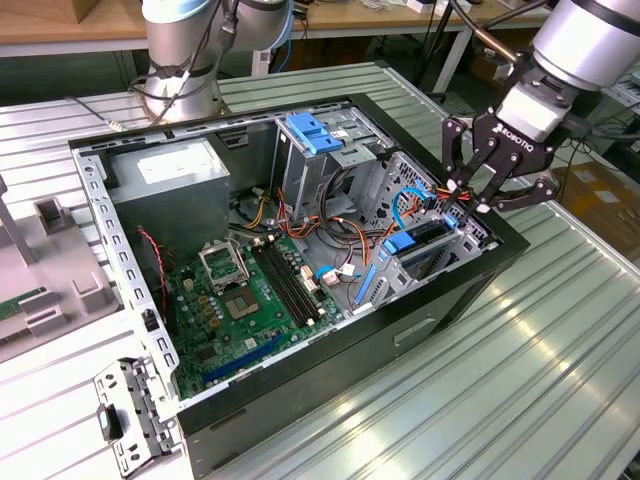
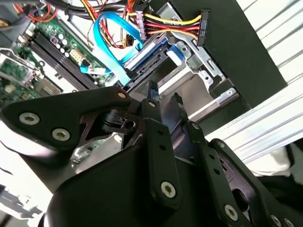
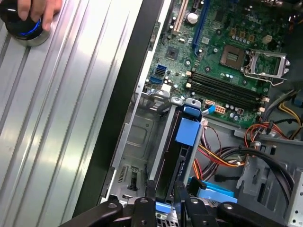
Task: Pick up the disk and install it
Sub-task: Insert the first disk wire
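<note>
The disk (image 1: 418,240) stands on edge in the metal drive bay at the corner of the open computer case (image 1: 300,400) on the exterior view's right, its blue carrier frame showing on top. In the first wrist view the disk (image 3: 182,151) runs along the bay with a blue tab at its end. The second wrist view shows the disk's (image 2: 149,54) blue edge beside a blue data cable. My gripper (image 1: 480,198) hangs just above the bay. Its fingers (image 3: 149,189) stand a narrow gap apart with nothing between them; the gripper (image 2: 164,94) is open.
Red, yellow and black power cables (image 1: 440,195) and a blue cable cross close under the gripper. Inside the case are the motherboard (image 1: 250,300), a grey power supply (image 1: 170,175) and a cage with a blue latch (image 1: 315,132). A hand (image 3: 38,9) rests on a black knob on the ribbed table.
</note>
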Tool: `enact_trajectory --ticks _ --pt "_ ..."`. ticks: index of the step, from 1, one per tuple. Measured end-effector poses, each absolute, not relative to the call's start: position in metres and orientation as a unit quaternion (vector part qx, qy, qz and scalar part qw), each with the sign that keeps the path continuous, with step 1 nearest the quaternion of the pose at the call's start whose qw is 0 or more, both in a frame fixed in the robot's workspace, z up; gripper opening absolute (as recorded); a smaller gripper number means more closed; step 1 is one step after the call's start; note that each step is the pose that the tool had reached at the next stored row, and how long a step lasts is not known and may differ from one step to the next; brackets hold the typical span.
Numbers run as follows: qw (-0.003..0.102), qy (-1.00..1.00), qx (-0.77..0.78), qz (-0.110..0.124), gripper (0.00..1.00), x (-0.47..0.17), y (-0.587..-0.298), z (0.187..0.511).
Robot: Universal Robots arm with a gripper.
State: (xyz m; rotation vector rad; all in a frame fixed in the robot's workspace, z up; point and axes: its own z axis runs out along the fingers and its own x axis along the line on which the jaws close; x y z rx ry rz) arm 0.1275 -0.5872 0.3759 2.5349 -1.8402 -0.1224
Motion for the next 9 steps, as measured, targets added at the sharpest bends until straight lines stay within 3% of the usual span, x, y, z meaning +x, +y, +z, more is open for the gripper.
enact_trajectory --ticks 9 --pt "0.006 -0.543 0.839 -0.039 0.3 0.149 -0.587 0.373"
